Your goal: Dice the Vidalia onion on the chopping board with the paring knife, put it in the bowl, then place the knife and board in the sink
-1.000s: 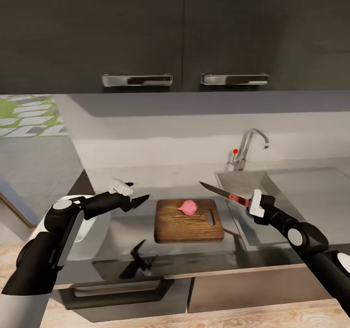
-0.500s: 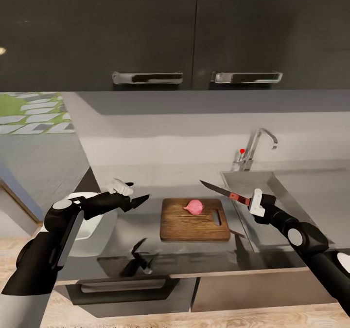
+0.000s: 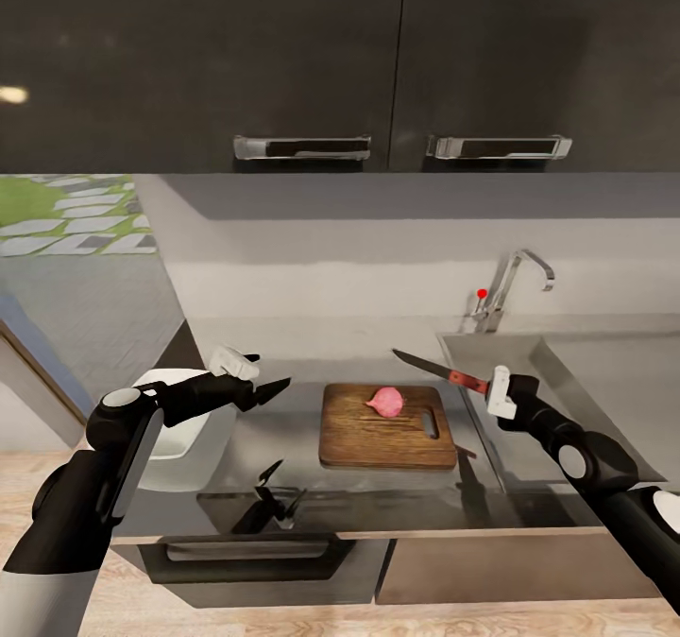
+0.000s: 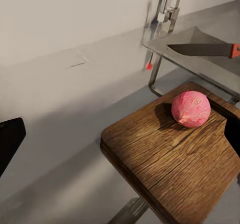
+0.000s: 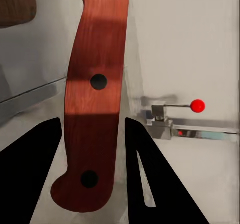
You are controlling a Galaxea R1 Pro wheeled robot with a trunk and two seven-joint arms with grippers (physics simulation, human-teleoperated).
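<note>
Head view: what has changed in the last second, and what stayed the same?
The whole picture slid right, so the camera moved, not the things. The right gripper still holds the paring knife above the chopping board. The Vidalia onion stays whole on it, and the left gripper still hovers, holding nothing.

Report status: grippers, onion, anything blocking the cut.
Right gripper shut on red-handled paring knife, blade above board's edge. Left gripper empty, jaws unclear. Reddish-purple onion whole on dark wooden chopping board. Nothing blocking.
</note>
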